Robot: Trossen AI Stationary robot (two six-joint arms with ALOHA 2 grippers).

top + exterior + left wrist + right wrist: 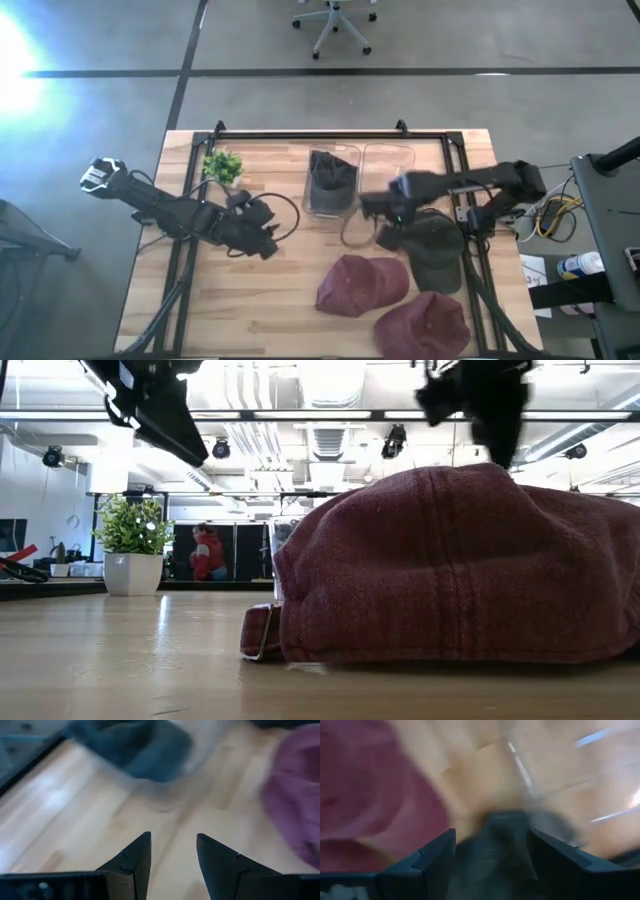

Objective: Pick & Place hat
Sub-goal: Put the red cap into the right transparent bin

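Observation:
A dark green hat [437,255] lies on the table at the right, with two maroon hats [360,285] [425,325] nearer the front edge. Another dark hat [333,178] sits inside a clear bin [333,150] at the back. My right gripper [385,212] hovers open, pointing down, over the green hat's left end, which shows blurred and dark [500,850] below its fingers. My left gripper [268,240] is open above bare wood left of centre, slanting toward the bin, with nothing between its fingers [172,845].
A second clear bin [388,150], empty, stands beside the first. A small potted plant [222,165] is at the back left. A black frame rail [300,133] runs along the table's far edge. The nearest maroon hat [460,570] fills the low view.

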